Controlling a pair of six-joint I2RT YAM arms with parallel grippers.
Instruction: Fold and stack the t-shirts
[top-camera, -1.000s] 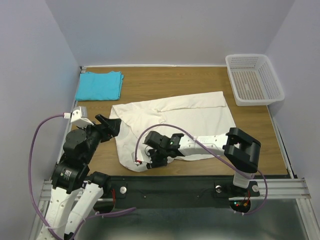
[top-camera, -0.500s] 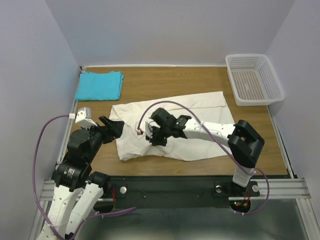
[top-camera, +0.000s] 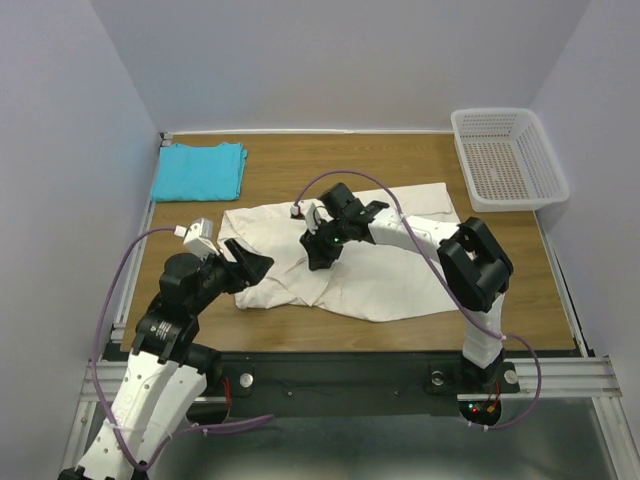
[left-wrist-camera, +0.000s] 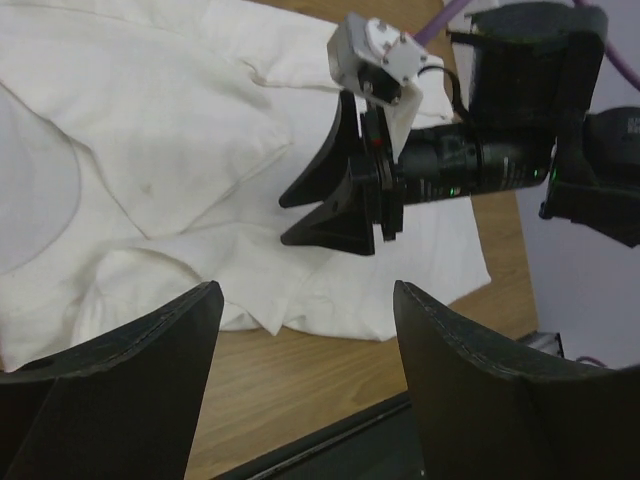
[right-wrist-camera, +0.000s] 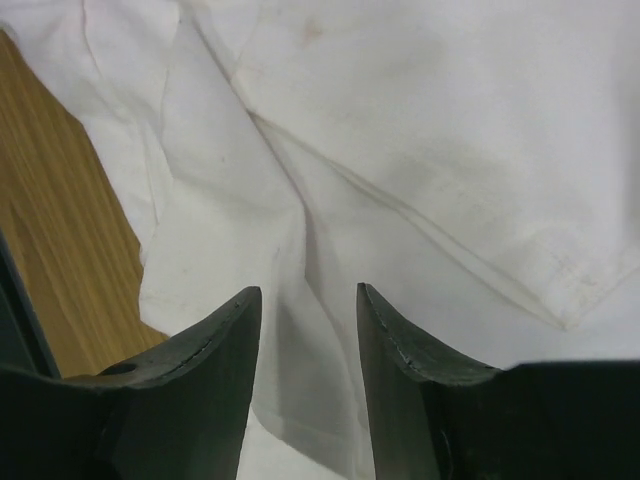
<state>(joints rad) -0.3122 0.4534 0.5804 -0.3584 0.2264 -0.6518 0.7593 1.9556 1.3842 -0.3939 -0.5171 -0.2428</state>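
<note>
- I'm mid-fold on the white shirt (top-camera: 400, 270), which lies flat on the table, its nearest corner just short of the basket (top-camera: 505, 205) and the rest stretching away from it
- The right gripper (top-camera: 318, 255) hangs low over the rumpled end of the shirt furthest from the basket; in the wrist view its fingers (right-wrist-camera: 205, 370) stand partly spread with bare cloth between them, nothing pinched
- The left gripper (top-camera: 250, 268) waits further from the basket again, at the shirt's edge, spread wide and empty
- To do this well I'd flatten the bunched layers at that end first, then take one clean edge with each gripper and carry both across together so the fold line stays straight
- The shirt's long axis runs towards the basket, tilted a little to the far side as it nears it
- The straight edge facing the basket looks to me like the hem, so the neck would point away from the basket; I can't make out the collar for certain
- The blue shirt (top-camera: 200, 170) sits folded, well apart from the basket, in the opposite far corner
</note>
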